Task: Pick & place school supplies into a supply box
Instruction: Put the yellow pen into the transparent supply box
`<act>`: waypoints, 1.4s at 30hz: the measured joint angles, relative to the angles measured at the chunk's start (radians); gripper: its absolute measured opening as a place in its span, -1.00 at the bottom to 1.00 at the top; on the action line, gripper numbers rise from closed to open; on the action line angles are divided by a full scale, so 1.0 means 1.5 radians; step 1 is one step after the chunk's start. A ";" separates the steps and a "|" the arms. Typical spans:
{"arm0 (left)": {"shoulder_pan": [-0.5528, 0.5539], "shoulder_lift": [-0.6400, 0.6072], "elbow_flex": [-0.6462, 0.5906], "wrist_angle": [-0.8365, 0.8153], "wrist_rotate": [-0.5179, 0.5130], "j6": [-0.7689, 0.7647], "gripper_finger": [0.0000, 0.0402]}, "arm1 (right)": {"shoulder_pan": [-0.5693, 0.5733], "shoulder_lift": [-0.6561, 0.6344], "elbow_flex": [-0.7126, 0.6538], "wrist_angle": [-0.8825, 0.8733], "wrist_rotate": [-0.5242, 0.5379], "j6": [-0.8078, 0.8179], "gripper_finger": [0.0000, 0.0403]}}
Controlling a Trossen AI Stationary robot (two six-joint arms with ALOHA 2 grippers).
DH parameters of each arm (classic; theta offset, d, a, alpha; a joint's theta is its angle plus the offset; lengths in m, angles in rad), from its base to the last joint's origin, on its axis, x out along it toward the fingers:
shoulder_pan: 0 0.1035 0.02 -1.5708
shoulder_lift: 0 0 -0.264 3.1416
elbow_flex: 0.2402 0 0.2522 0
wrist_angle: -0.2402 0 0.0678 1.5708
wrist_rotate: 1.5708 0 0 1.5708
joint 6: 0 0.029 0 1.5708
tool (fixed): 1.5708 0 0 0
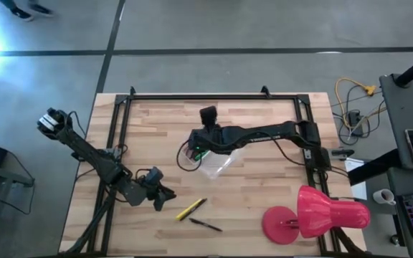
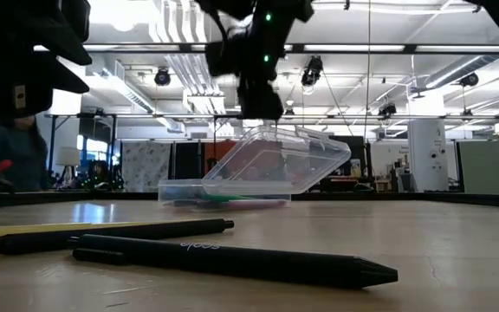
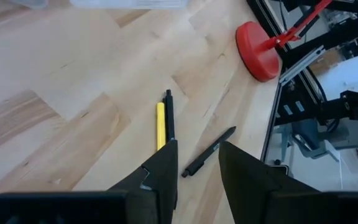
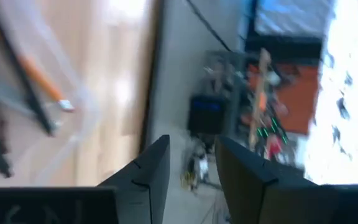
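Wooden bench (image 1: 264, 193), pale planks, ringed by a black metal frame (image 1: 214, 97). Near its middle, clear supply box (image 2: 258, 169) with lid tilted open, pens and an orange pencil (image 4: 42, 81) inside. Above the box, right gripper (image 1: 198, 147), fingers parted, grasping nothing. Toward the front edge, left gripper (image 1: 165, 197), fingers released, hanging just beside a yellow marker (image 3: 161, 124) lying against a dark pen (image 3: 168, 115). Nearby, a second dark pen (image 3: 209, 152) (faint writing on the barrel, unreadable). Big red lamp (image 1: 314, 215) at the bench's front right corner. Beyond, an industrial hall with ceiling lights.
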 joint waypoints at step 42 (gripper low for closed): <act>0.074 0.473 0.399 -0.348 0.145 0.002 -0.49 | 0.186 -0.183 0.005 -0.069 0.022 0.646 -0.46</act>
